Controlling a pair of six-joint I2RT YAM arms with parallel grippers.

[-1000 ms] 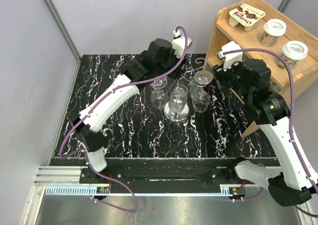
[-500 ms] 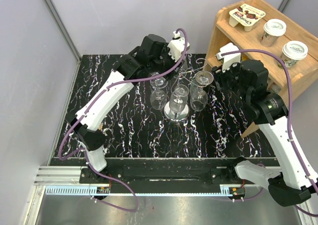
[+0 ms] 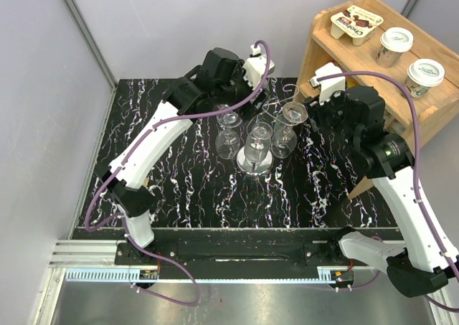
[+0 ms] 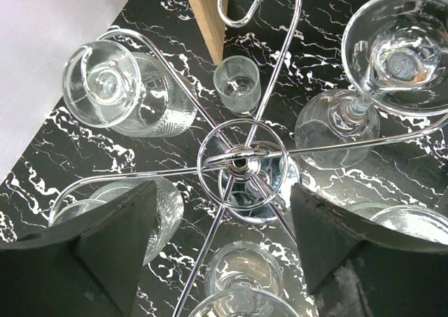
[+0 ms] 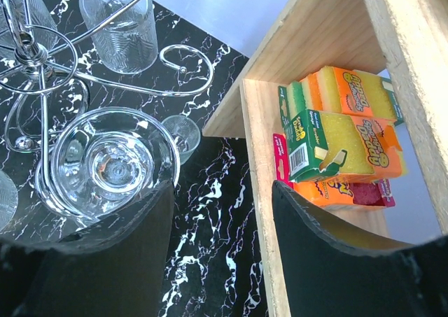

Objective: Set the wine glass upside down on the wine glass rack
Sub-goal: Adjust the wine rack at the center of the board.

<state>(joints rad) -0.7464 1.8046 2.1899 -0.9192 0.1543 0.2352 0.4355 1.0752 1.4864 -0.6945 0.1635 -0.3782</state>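
The chrome wine glass rack (image 3: pixel 256 161) stands mid-table; its hub shows from above in the left wrist view (image 4: pixel 241 159) and in the right wrist view (image 5: pixel 26 50). Several wine glasses hang upside down on its arms, such as one (image 3: pixel 228 135) on the left and one (image 3: pixel 288 128) on the right. My left gripper (image 3: pixel 244 88) hovers above the rack's far side, open and empty (image 4: pixel 224 261). My right gripper (image 3: pixel 313 113) is open and empty (image 5: pixel 220 261), beside the right-hand glass (image 5: pixel 112 164).
A small glass (image 4: pixel 236 85) stands on the black marble table behind the rack. A wooden shelf (image 3: pixel 337 59) at the back right holds packaged sponges (image 5: pixel 343 128), with two lidded cups (image 3: pixel 396 41) and a snack pack (image 3: pixel 356 22) on top.
My left gripper has opened wider; the left glass stays hanging on the rack. My right gripper has hardly moved.
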